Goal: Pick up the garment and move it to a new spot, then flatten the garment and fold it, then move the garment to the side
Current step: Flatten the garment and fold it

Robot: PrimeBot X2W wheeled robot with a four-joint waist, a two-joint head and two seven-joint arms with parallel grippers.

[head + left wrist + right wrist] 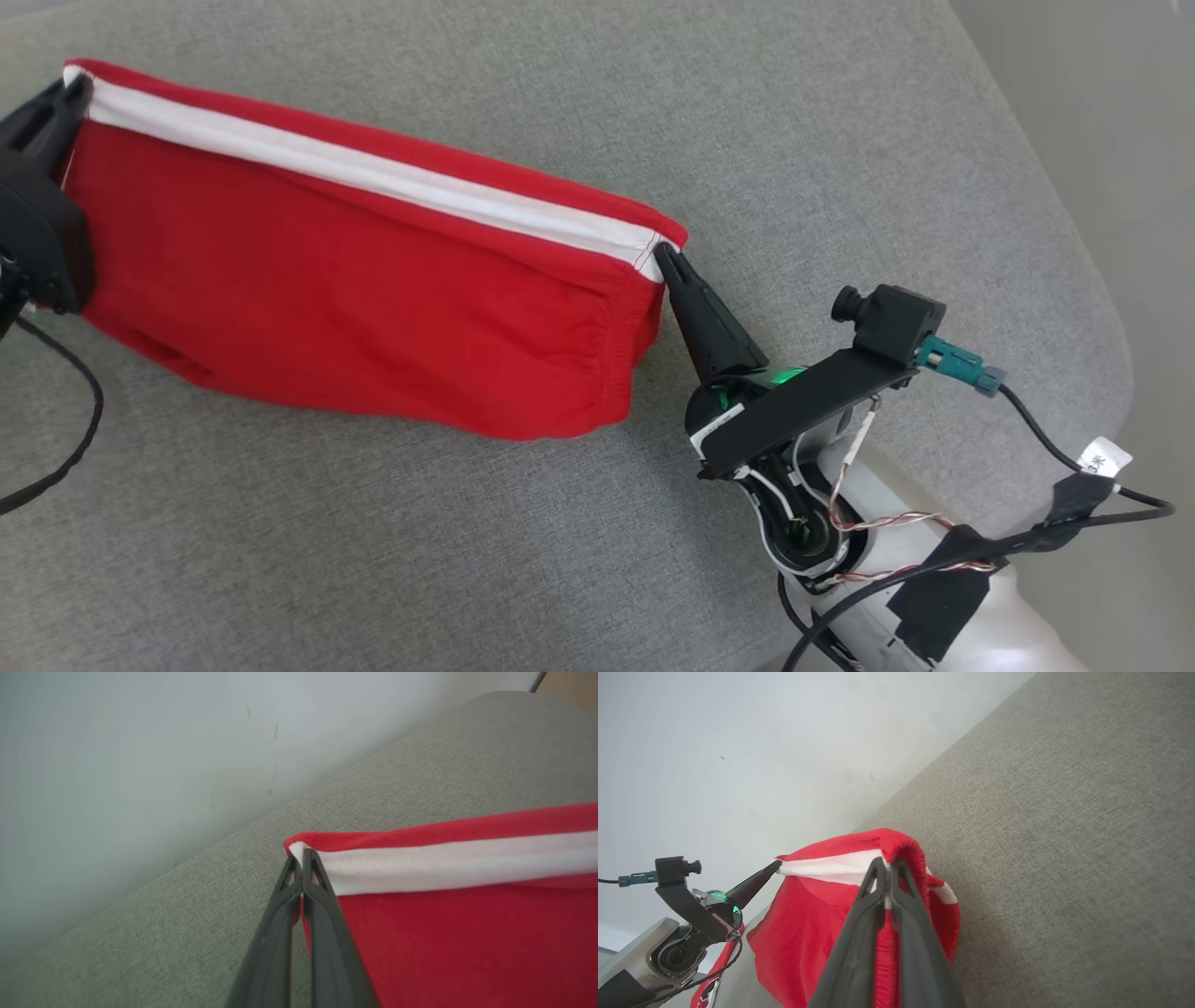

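Left gripper (79, 89): clenched, fingers (327, 933) pressed together on the garment (355, 308) at its left top corner, right at the end of the white stripe (373, 173). Red cloth caught between them in the left wrist view.

Rightward from that grip: garment stretched taut along its top edge, spanning the whole gap between the two grippers. Bright red knit; one broad white stripe just under a narrow red edge, running corner to corner. Below the stripe, loose red cloth sagging in soft folds, lower than both sets of tips. Gathered elastic band (627, 364) down the end nearest the right gripper (665, 254).

Grey woven upholstery (840, 140) behind and beneath. Contact between lower hem and upholstery: cannot tell.

Right gripper: likewise clenched, tips biting the right top corner where stripe meets elastic band. In the right wrist view, band bunched around and just beyond the tips.

Behind those fingers: green light (784, 376) on the wrist, black camera (887, 317) on a black bracket, teal plug (957, 366) with a black cable (1046, 439). Farther right along that cable: small white tag (1104, 459) with dark printed marks, too small to read.
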